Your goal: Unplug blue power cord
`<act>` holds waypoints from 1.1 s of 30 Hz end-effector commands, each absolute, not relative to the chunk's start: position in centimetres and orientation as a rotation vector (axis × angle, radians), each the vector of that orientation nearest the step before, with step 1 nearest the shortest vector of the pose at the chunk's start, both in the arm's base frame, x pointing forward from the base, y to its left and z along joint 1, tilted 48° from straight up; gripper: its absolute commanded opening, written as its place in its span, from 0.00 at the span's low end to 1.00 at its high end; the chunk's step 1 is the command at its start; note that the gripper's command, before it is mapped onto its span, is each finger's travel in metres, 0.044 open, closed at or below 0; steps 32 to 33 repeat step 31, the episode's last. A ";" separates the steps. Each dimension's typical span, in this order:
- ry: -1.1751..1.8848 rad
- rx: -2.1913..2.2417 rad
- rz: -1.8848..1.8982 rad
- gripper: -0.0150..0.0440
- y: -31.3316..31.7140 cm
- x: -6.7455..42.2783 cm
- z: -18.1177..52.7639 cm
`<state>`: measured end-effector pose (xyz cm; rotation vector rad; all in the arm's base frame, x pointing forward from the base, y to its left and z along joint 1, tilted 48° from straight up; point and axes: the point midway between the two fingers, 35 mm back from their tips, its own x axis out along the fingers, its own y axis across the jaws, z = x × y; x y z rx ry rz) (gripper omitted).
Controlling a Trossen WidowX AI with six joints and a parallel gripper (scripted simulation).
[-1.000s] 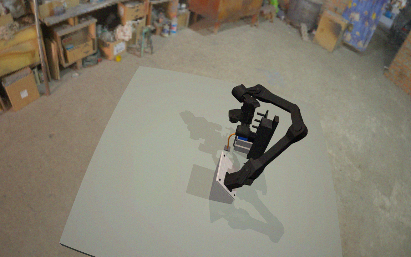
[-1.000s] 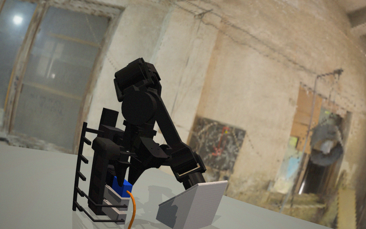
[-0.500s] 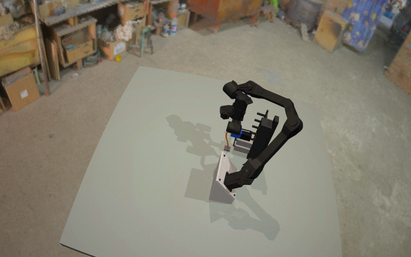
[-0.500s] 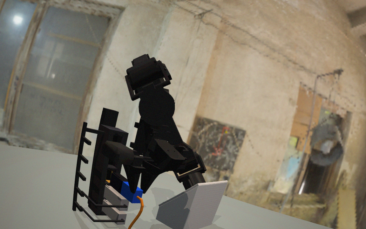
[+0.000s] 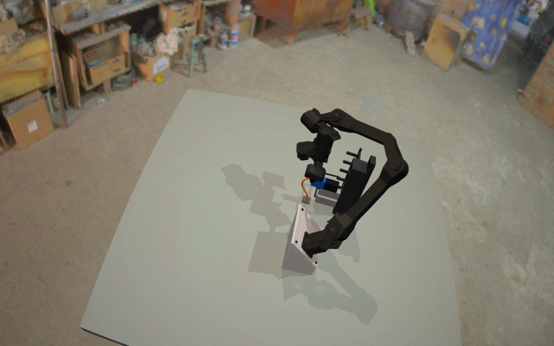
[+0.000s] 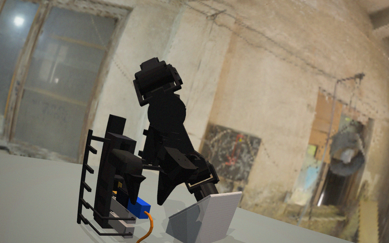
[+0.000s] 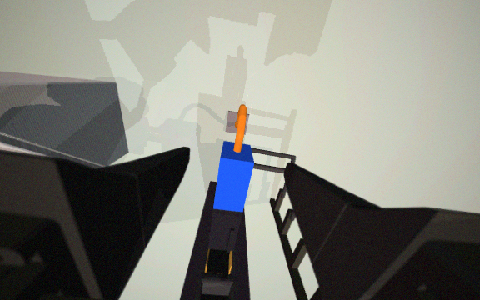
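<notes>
Looking down from the top view, I see my gripper (image 5: 314,172) above the blue plug (image 5: 318,183), which sits beside the black power strip (image 5: 353,182), its orange cord (image 5: 304,188) curving to a small grey block (image 5: 306,199). Exterior adds the strip's grey boxy base (image 6: 120,211) on the table (image 6: 23,196) and the pointed fingers (image 6: 135,184) just above the plug. Wrist shows the jaws spread wide, touching nothing, the boxy plug at the strip's end between them.

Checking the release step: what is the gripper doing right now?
Gripper: open, holding nothing; its fingers stand apart on either side of the blue plug.
</notes>
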<state>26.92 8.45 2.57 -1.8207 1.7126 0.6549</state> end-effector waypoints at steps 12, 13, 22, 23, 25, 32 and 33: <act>1.707 -1.818 0.657 1.00 13.3 26.9 -0.8; 1.707 -1.818 0.657 1.00 13.3 26.9 -0.8; 1.707 -1.818 0.657 1.00 13.3 26.9 -0.8; 1.707 -1.818 0.657 1.00 13.3 26.9 -0.8; 1.707 -1.818 0.657 1.00 13.3 26.9 -0.8; 1.707 -1.818 0.657 1.00 13.3 26.9 -0.8; 1.707 -1.818 0.657 1.00 13.3 26.9 -0.8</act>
